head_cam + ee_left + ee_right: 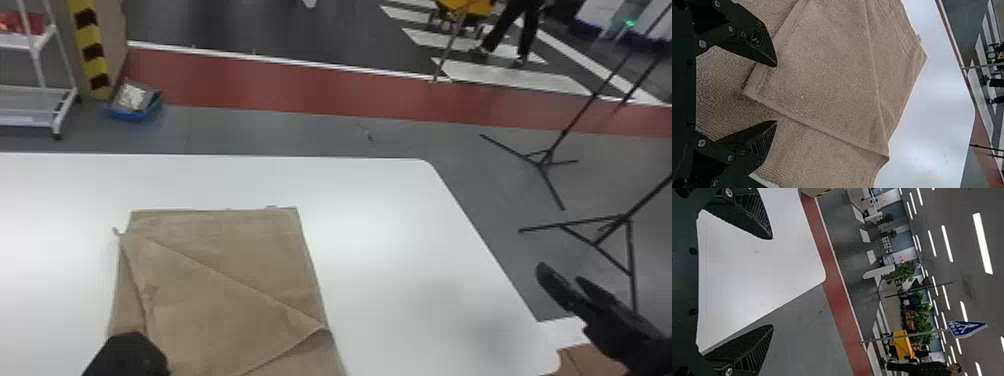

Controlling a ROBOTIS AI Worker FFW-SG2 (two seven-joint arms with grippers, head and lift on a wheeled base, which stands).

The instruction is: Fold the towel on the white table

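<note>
The grey floor [250, 132] is stretching beyond the table, with a red strip [225, 85] crossing it, a white rack [25, 121] standing on the left and a tripod [545, 162] on the right. The white table [390, 215] is carrying the towel [250, 235] left of centre in the head view, its long axis seemingly running away from the robot. Its upper layer [215, 310] is lying skewed, one corner reaching the right edge, another poking just past the far left.

The left end effector [777, 93] is hovering at the towel's near left, fingers parted and gripping nothing; a hemmed corner is showing between them in the wrist view. The right end effector [561, 275] is waiting empty and spread, well off the towel's right side. The left is sitting nearer, so the coming move is probably falling to it: squaring that layer.
</note>
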